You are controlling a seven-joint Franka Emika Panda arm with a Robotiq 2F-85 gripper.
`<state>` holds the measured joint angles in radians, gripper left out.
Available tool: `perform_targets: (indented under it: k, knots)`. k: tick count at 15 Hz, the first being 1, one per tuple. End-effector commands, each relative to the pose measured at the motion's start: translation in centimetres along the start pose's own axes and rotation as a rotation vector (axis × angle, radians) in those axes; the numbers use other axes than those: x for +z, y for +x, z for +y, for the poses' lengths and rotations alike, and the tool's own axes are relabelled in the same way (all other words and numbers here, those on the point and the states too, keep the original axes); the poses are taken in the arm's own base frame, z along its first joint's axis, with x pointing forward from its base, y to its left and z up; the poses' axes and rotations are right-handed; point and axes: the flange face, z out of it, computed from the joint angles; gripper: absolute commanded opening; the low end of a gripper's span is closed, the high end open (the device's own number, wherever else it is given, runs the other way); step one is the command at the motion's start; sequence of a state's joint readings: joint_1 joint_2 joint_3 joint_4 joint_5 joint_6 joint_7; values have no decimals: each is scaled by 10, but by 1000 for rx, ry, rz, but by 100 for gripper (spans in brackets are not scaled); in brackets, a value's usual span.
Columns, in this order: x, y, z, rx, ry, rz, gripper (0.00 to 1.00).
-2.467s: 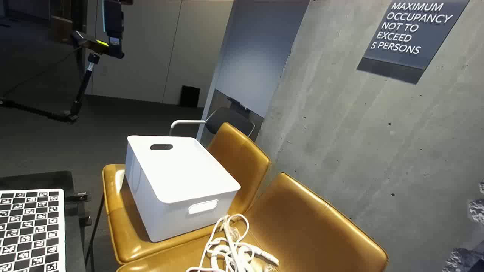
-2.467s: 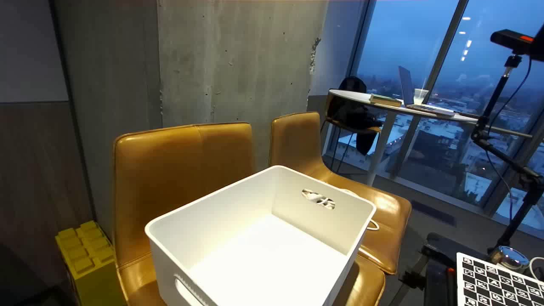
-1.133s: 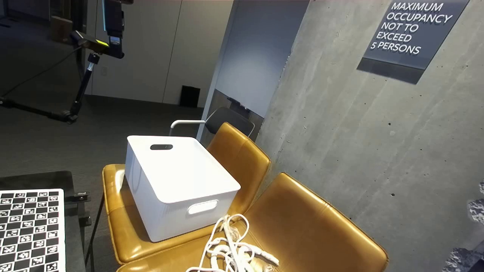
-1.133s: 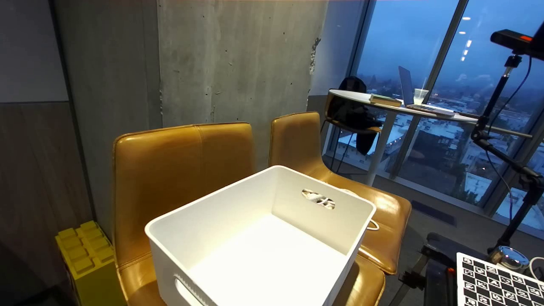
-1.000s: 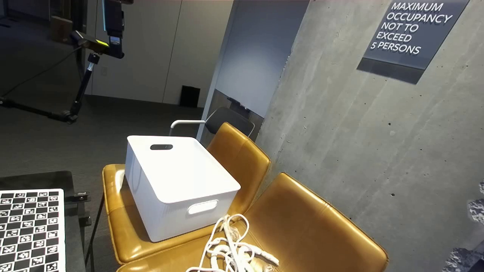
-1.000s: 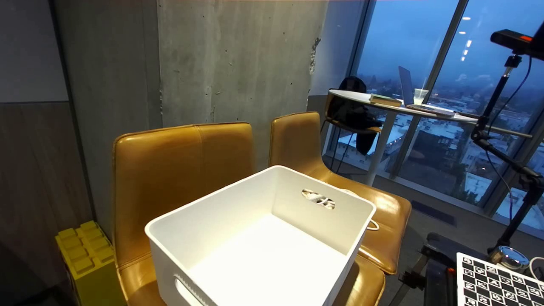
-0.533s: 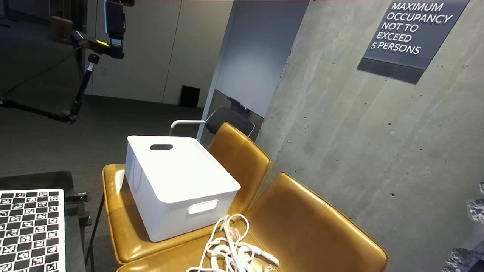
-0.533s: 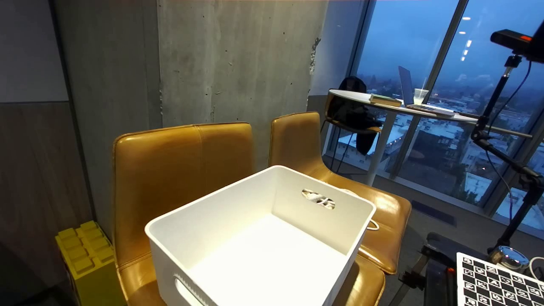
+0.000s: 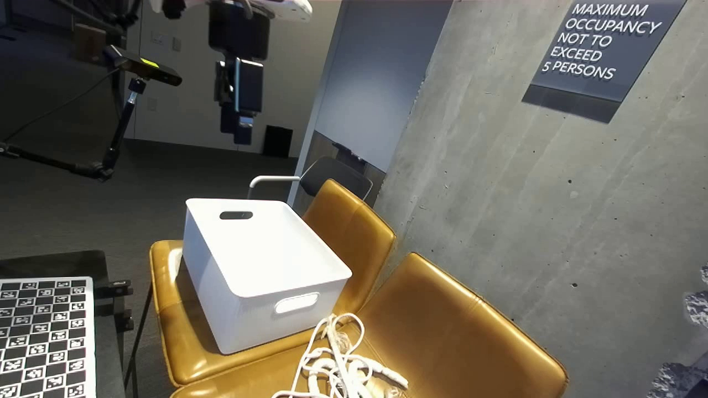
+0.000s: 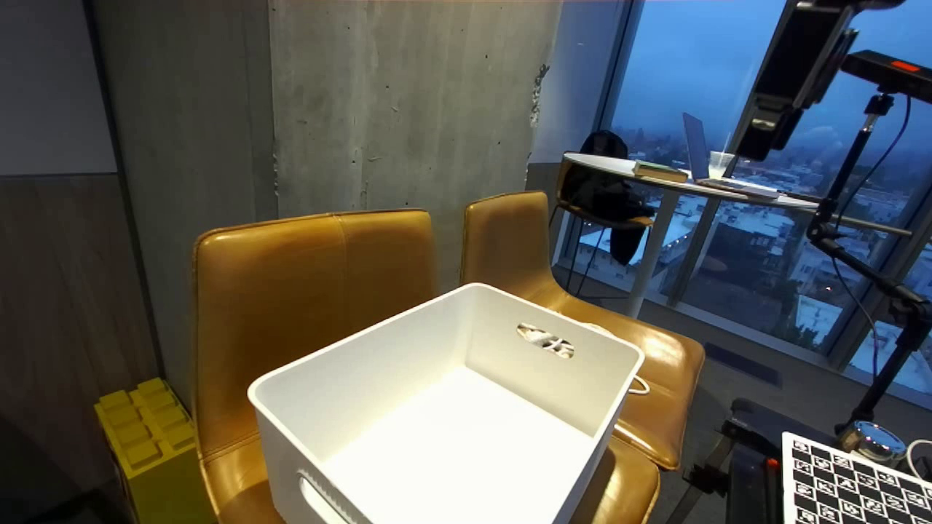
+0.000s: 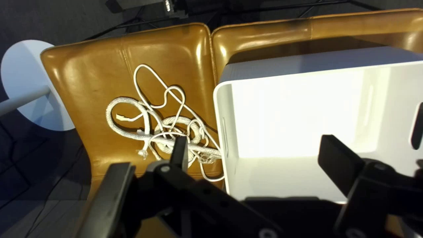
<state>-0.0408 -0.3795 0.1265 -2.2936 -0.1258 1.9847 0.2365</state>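
Looking through the wrist view, I have the claw (image 11: 253, 153) with its fingers standing wide apart and nothing between them. The rope (image 11: 167, 141) lies loosely tangled below one finger and out past it; the bin (image 11: 297, 67) stands upright below the gap and under the opposite finger. Their bench (image 11: 86, 82) is two tan chairs (image 11: 261, 35) side by side, rope on one seat, bin on the neighbouring one. I judge the handling barely begun: the rope lies outside the bin and no grip is made; that much, at least, is left.

In an exterior view, the rope (image 9: 338, 354) and the bin (image 9: 249, 326) sit well below the claw (image 9: 236, 130), with nothing of mine touching either. My arm (image 9: 287, 8) stands overhead, the claw hanging from it and pointing down; from this angle I cannot tell how its fingers stand.

In an exterior view, the claw (image 10: 769, 138) slants down from high up, well apart from the bin (image 10: 400, 356), whose open mouth lies lower and off to one side of it. The rope (image 10: 539, 337) shows only in part, past the bin, also lower than the claw, so here too I read nothing as gripped.
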Motion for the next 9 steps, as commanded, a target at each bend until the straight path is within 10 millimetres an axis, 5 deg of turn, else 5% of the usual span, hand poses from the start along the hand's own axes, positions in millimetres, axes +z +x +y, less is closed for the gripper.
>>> perform_targets:
  k: [1, 5, 9]
  knots:
    - [21, 34, 65, -89, -1, 23, 100]
    - [59, 59, 130, -204, 18, 35, 100]
    - [86, 83, 173, -322, 15, 20, 100]
